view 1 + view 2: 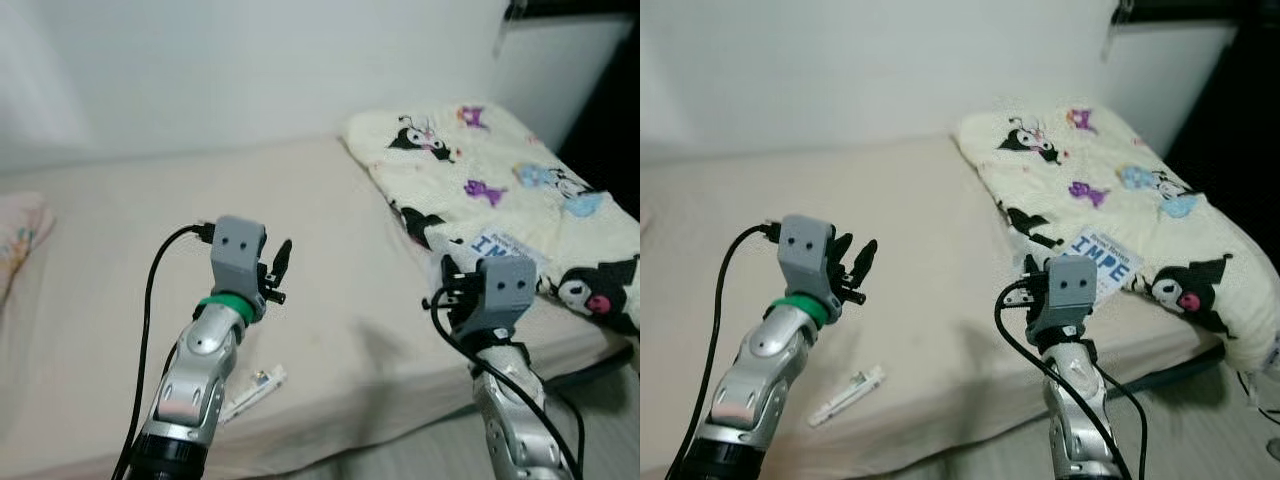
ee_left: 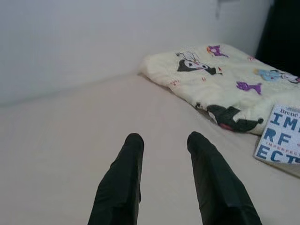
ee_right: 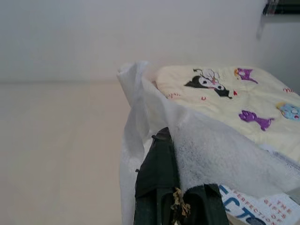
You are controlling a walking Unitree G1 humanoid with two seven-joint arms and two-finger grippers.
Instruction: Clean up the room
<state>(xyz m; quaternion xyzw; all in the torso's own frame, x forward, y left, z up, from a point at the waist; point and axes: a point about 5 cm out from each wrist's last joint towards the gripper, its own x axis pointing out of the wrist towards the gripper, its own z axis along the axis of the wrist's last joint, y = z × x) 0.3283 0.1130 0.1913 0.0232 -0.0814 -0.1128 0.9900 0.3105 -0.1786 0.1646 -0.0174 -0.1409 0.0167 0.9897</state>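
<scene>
The right gripper (image 3: 176, 206) pinches a white tissue (image 3: 201, 154) above the bed (image 1: 330, 260), so I judge one piece of litter is collected and must next go to a bin. The left gripper (image 2: 164, 154) hovers spread over the bed. A small white wrapper (image 1: 846, 394) lies near the bed's front edge, its long axis slanting away toward the blanket (image 1: 500, 190).

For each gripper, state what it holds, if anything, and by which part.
The right gripper pinches a white tissue by its lower edge, the sheet draping over the fingers. The left gripper is open above the bed, holding nothing.
</scene>
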